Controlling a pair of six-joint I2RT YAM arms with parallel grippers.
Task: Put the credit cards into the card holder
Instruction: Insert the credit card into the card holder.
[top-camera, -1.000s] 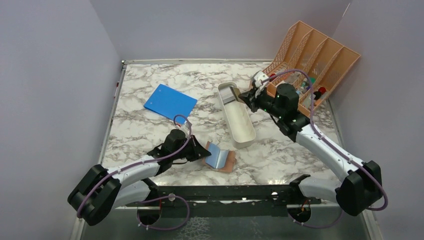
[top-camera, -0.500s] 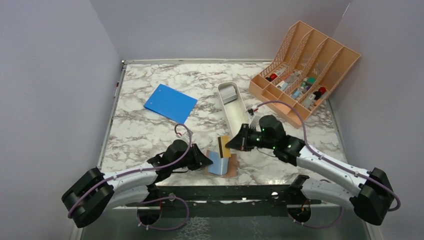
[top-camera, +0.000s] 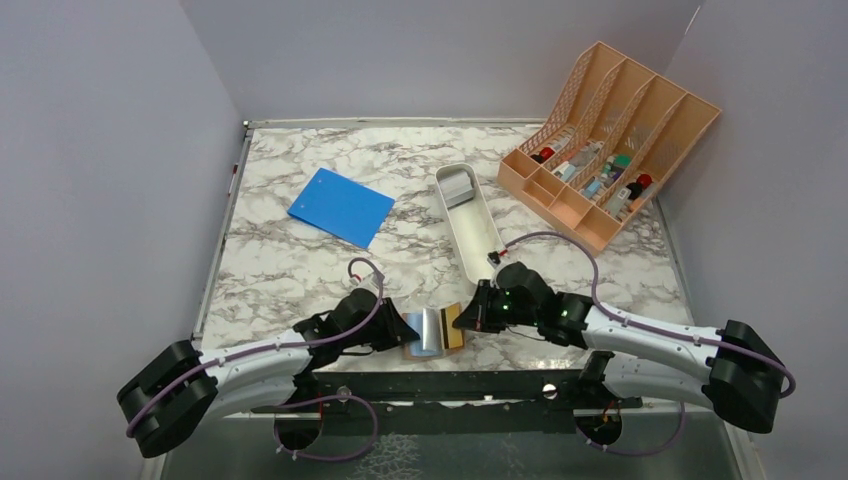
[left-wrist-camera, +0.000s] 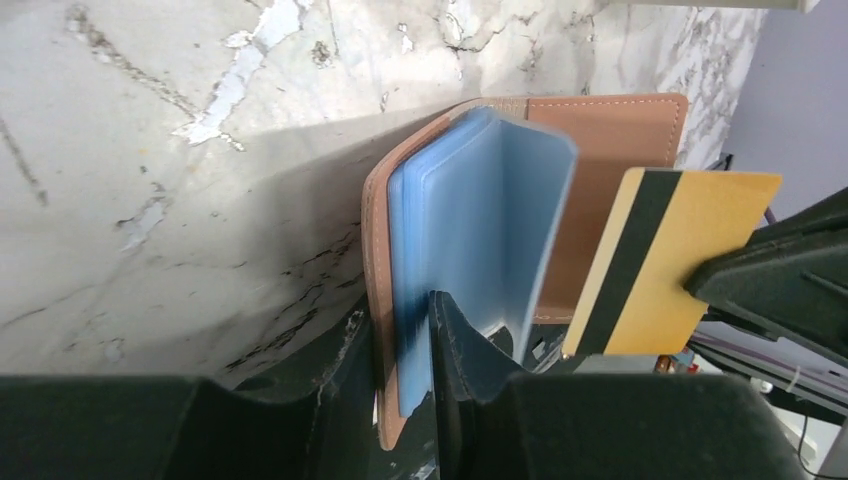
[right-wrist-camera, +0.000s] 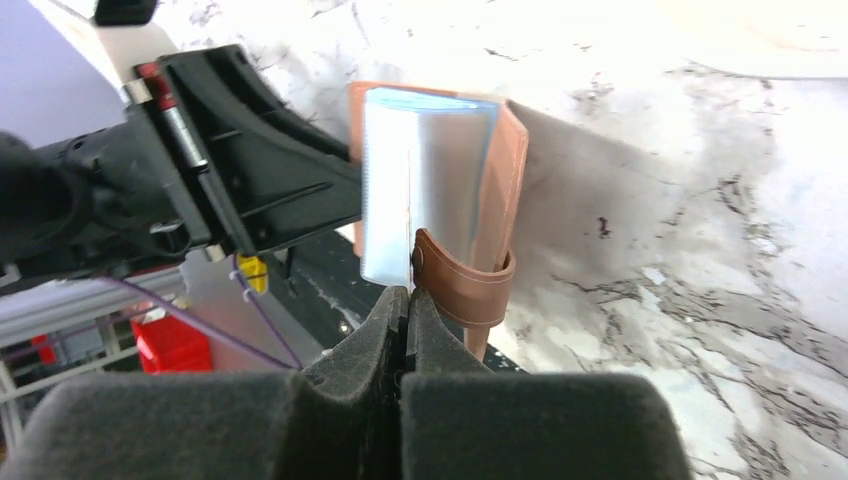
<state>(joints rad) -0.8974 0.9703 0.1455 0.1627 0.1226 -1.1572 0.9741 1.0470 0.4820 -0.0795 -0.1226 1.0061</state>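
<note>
Card holder (left-wrist-camera: 610, 140) lies open, inside up, on the marble table (top-camera: 300, 260), just past the near end of the white tray (top-camera: 478, 240) and slightly left of it. Left gripper (left-wrist-camera: 402, 350) is pinched on the holder's bottom edge, one finger outside the brown cover and the other against the pale blue sleeves, which fan out above the fingers. Right gripper (right-wrist-camera: 403, 300) is pressed tight on the gold credit card (left-wrist-camera: 670, 270). From the right wrist view I see that card only edge-on, running straight out from the fingertips toward the open sleeves. The card is over the holder's open flap, on the side nearer the tray's end, black stripe facing the left wrist camera. I can't tell if its leading edge is touching a sleeve. The snap strap (right-wrist-camera: 462, 288) hangs just right of the right fingertips. A silver-grey card (top-camera: 459, 187) lies in the tray's far end.
</note>
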